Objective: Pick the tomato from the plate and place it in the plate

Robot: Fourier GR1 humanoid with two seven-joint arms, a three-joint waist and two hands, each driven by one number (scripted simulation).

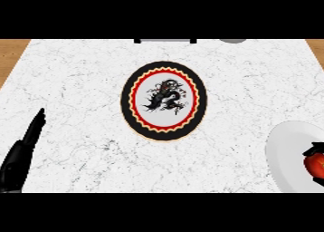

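We see the tomato point(320, 166) at the right edge of the view, over the white plate point(285, 154) that lies on the desk's point(78, 81) right side and is cut off by the edge. Black fingers of the right robot hand point(320, 147) curl around the tomato above and below it, so this hand has hold of it; we cannot tell whether the tomato rests on the plate or is lifted off it. Well apart, near the middle of the marble desk, lies a second plate point(164, 101) with a black rim, a red and yellow zigzag ring and a dark dragon figure on its white centre; nothing lies on it. At the lower left we find the left robot hand point(24, 145), its fingers straight and pointing up and holding nothing, over the desk.
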